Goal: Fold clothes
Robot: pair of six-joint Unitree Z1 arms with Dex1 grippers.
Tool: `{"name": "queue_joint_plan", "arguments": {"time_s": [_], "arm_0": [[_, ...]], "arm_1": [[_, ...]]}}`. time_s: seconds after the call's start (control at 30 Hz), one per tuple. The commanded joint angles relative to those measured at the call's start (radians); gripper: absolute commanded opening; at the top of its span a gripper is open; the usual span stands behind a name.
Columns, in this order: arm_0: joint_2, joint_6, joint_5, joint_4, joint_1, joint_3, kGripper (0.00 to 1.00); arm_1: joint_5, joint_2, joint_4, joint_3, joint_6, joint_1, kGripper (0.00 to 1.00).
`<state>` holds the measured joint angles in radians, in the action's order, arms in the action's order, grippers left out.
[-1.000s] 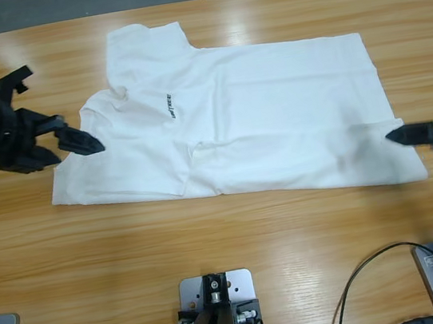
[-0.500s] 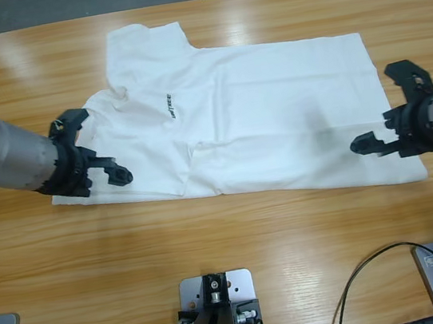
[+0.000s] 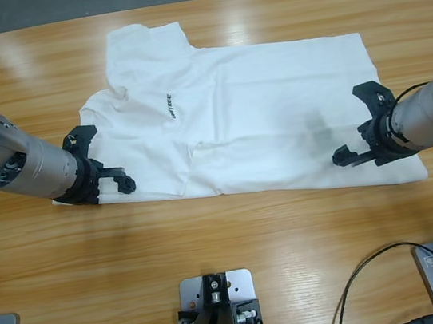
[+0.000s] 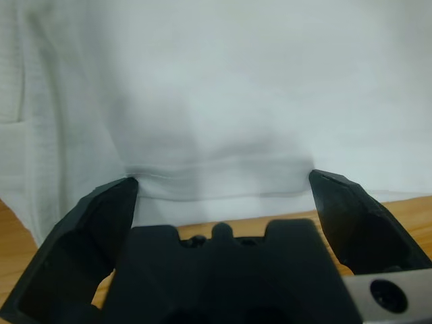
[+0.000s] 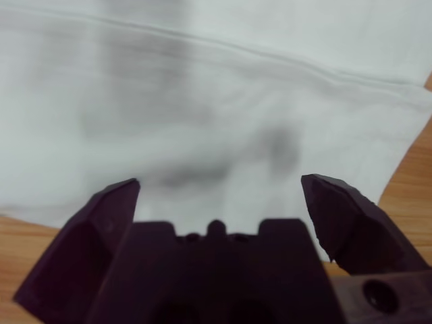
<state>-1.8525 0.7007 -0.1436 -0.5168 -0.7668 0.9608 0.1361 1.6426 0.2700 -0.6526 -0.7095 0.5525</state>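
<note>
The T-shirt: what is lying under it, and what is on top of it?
Under the T-shirt only the wooden table shows, around its edges; whatever the cloth covers cannot be seen. Over its near edge are two open grippers, the left gripper by the sleeve, the right gripper by the hem corner.

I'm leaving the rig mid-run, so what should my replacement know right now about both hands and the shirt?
Left hand: open, over the T-shirt at its sleeve end, near edge, nothing gripped.
Right hand: open, over the shirt's hem end, near edge, nothing gripped.
The shirt lies flat on the table, logo up, one part already turned over by the near edge.
Done: both hands placed.
Left: grip the near edge, then fold.
</note>
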Motion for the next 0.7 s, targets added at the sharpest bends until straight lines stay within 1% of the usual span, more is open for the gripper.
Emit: {"name": "queue_joint_plan", "arguments": {"time_s": [0.03,0.23,0.33,0.5,0.6,0.7], "arm_0": [[-0.051,0.054,-0.005,-0.045,-0.009,-0.044,1.000],[0.025,0.082,-0.010,-0.111,-0.009,-0.062,1.000],[0.072,0.097,-0.008,-0.153,-0.009,-0.063,1.000],[0.120,0.108,-0.007,-0.203,-0.009,-0.054,1.000],[0.140,0.106,-0.006,-0.226,-0.009,-0.057,1.000],[0.147,0.106,-0.008,-0.228,-0.009,-0.071,1.000]], "arm_1": [[-0.007,0.086,-0.006,-0.016,0.001,-0.031,0.987],[-0.032,0.108,0.037,-0.029,-0.007,-0.060,0.990],[-0.045,0.108,0.078,-0.039,-0.028,-0.060,0.991],[-0.049,0.110,0.103,-0.039,-0.049,-0.060,0.991],[-0.057,0.136,0.132,-0.055,-0.067,-0.060,0.990],[-0.022,0.162,0.177,-0.089,-0.076,-0.060,0.987]]}}
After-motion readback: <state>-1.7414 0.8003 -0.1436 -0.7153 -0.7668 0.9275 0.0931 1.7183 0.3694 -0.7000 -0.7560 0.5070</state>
